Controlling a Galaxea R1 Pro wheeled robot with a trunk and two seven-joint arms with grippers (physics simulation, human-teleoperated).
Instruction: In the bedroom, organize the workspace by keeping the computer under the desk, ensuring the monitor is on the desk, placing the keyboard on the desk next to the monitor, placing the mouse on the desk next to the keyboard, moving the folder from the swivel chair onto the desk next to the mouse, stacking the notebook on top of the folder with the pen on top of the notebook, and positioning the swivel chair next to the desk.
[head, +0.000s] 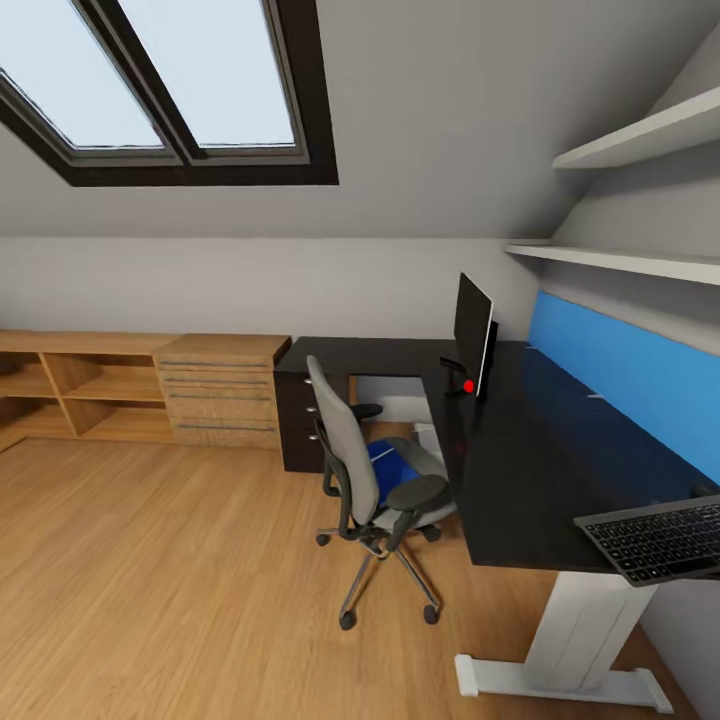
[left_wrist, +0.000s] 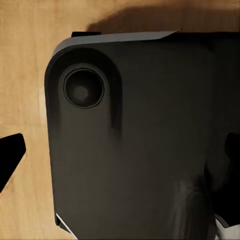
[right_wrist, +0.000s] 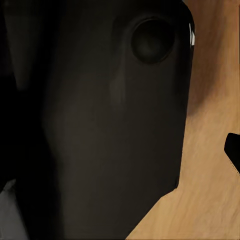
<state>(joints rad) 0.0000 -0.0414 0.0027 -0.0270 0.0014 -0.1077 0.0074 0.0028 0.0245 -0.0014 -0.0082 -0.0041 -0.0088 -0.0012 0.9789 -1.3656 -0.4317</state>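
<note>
While monitor (head: 473, 334) and keyboard (head: 655, 538) sit on desk (head: 520, 450), folder (head: 388, 465) remains on swivel chair (head: 372, 478); mostly undone, gripper states can't tell.

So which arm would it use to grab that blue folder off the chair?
Hard to call: the folder on the swivel chair lies almost dead ahead, slightly right. Probably the right arm, once closer.

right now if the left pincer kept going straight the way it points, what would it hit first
Most likely the dark robot body panel that sits right in front of the left wrist camera, with the wood plank floor beyond its edge. Depth is hard to judge, and the pincer's own fingertips are not clearly visible.
</note>
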